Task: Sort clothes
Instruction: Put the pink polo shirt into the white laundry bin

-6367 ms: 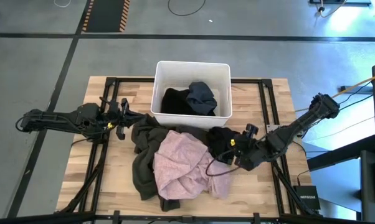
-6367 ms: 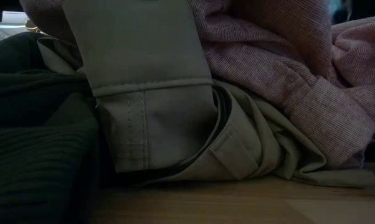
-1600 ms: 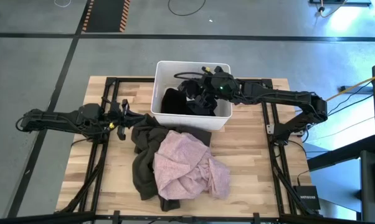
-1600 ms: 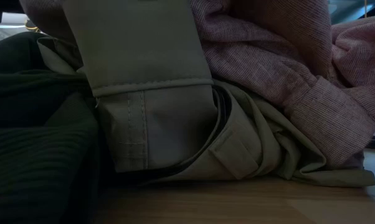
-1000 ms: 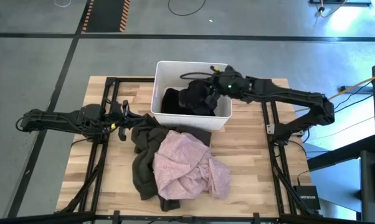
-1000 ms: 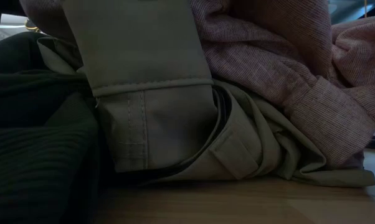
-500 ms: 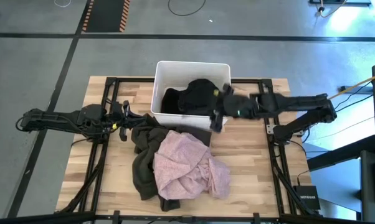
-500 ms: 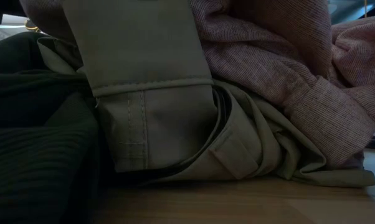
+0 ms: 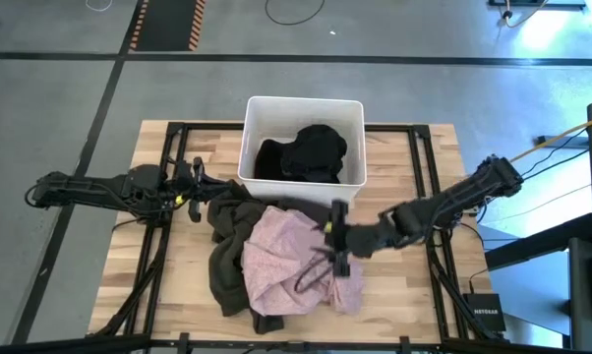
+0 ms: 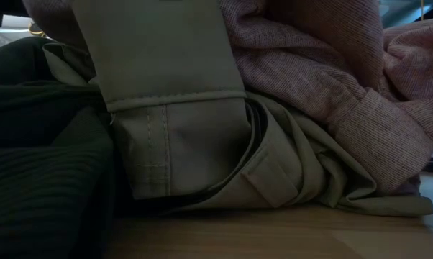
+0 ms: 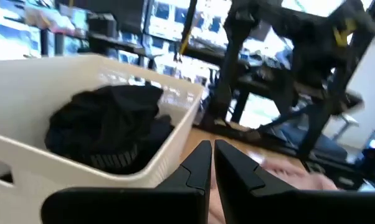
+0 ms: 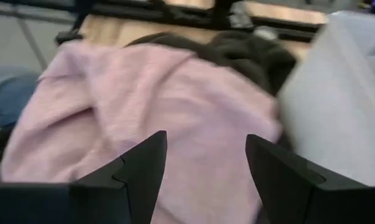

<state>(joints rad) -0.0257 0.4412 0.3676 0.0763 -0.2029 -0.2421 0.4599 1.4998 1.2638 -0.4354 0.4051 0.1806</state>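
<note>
Right gripper (image 9: 337, 239): held part open and empty over the pale pink shirt (image 9: 286, 258).
Left gripper (image 11: 211, 163): closed, empty, parked beside the bin (image 9: 253, 110).
Black clothes (image 9: 311, 152): laid in bin.

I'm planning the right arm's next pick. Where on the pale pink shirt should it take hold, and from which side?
Probably the raised, bunched folds at the right edge of the pale pink shirt, coming from above. The shirt lies crumpled on top of the olive-grey garment, so a top fold should lift without catching that one. The right gripper hangs open over this edge; the left gripper waits shut by the bin.
</note>
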